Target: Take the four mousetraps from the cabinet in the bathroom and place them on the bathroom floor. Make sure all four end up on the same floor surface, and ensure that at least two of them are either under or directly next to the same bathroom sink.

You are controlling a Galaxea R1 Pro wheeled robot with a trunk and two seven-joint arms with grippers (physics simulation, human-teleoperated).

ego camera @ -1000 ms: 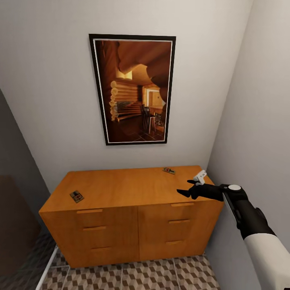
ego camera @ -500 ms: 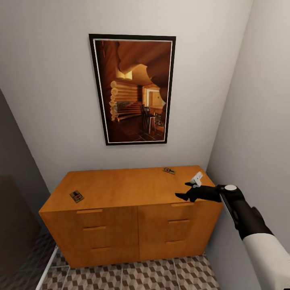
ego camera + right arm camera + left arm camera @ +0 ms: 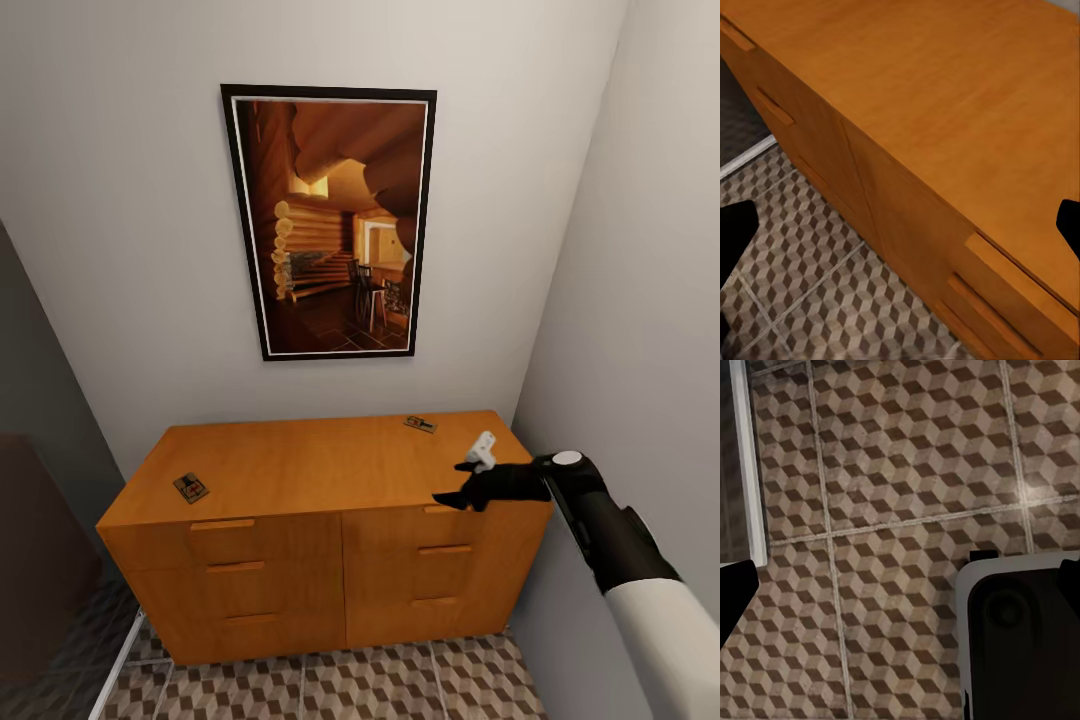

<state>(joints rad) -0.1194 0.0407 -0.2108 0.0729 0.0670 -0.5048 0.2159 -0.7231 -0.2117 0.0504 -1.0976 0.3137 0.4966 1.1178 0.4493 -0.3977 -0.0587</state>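
Bathroom floor (image 3: pixel 400 680) of cube-patterned tiles runs under the cabinet (image 3: pixel 320 470), which I see standing in a narrow corner between pale walls, with one framed picture (image 3: pixel 330 222) hanging above it. I count two mousetraps on the cabinet top: one mousetrap (image 3: pixel 190 487) near the front left edge, the other mousetrap (image 3: pixel 420 424) toward the back right, well apart. Six drawers show, in two columns of three. My right gripper (image 3: pixel 465 480) hovers over the top's front right corner, jaws parted and holding nothing. I cannot tell my left gripper's jaw state from its wrist view.
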